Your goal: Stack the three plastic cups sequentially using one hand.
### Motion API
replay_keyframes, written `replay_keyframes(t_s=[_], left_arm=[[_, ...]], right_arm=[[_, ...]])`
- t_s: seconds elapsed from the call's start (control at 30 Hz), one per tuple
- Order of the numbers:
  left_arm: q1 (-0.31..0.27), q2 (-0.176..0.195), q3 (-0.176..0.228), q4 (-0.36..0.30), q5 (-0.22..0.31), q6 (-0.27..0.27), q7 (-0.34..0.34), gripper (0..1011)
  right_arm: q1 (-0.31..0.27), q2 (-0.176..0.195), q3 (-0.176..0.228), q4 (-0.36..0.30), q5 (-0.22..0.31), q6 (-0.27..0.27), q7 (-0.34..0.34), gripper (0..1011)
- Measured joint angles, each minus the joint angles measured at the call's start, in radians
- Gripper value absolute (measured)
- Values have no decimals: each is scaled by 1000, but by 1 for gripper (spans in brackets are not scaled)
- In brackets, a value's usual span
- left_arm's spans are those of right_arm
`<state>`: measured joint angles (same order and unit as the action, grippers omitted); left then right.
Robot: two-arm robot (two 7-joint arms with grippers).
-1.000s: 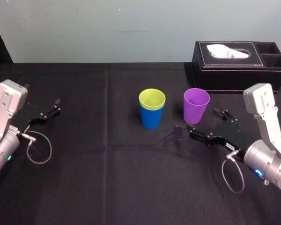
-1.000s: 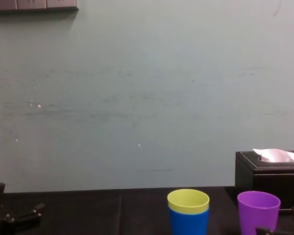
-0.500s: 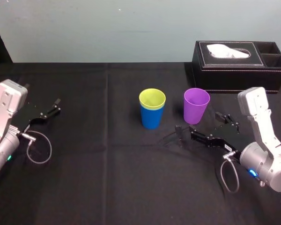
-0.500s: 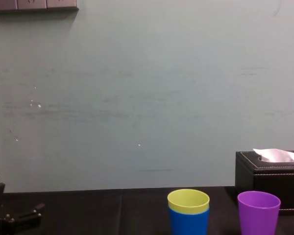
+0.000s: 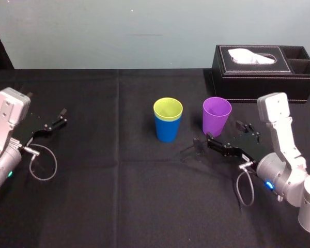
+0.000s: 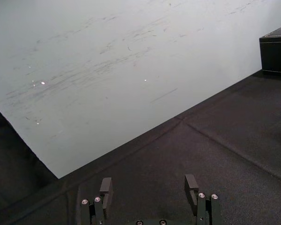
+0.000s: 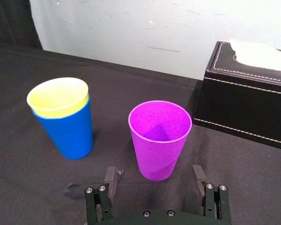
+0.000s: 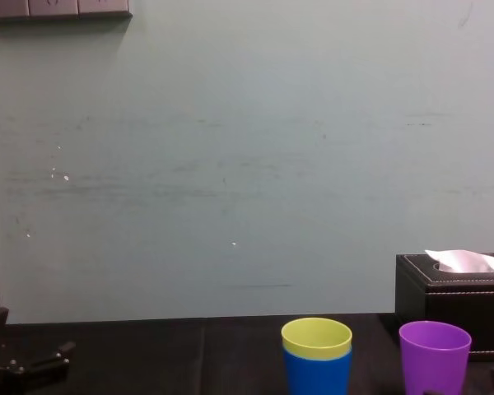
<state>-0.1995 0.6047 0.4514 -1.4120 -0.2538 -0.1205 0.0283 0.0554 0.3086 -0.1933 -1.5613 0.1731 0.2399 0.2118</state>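
The yellow-green cup [image 5: 168, 109] sits nested inside the blue cup [image 5: 167, 131] at the middle of the black table. The purple cup [image 5: 216, 117] stands upright by itself just to their right. My right gripper [image 5: 227, 133] is low on the table, right in front of the purple cup, open with nothing in it. In the right wrist view its fingers [image 7: 111, 177] stand wide on either side of the purple cup's [image 7: 159, 140] base, apart from it. My left gripper [image 5: 49, 124] rests open at the far left.
A black tissue box [image 5: 263, 72] stands at the back right, close behind the purple cup. A black cloth [image 5: 119, 196] covers the table, with open room in front of and left of the cups. A pale wall [image 8: 230, 164] runs behind.
My right arm has shifted a little left and forward, bringing the open gripper closer to the purple cup. The cups and the left arm have not moved.
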Motion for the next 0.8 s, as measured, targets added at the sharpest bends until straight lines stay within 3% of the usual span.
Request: replay_keyframes(t_s=[0.47, 0.8], left_arm=[[0, 0, 0, 0, 0, 0, 0, 1011], [0, 0, 0, 0, 0, 0, 0, 1011]], right_arm=[[67, -64, 7, 91, -22, -21, -21, 1003], [91, -86, 9, 131, -34, -41, -21, 1002]])
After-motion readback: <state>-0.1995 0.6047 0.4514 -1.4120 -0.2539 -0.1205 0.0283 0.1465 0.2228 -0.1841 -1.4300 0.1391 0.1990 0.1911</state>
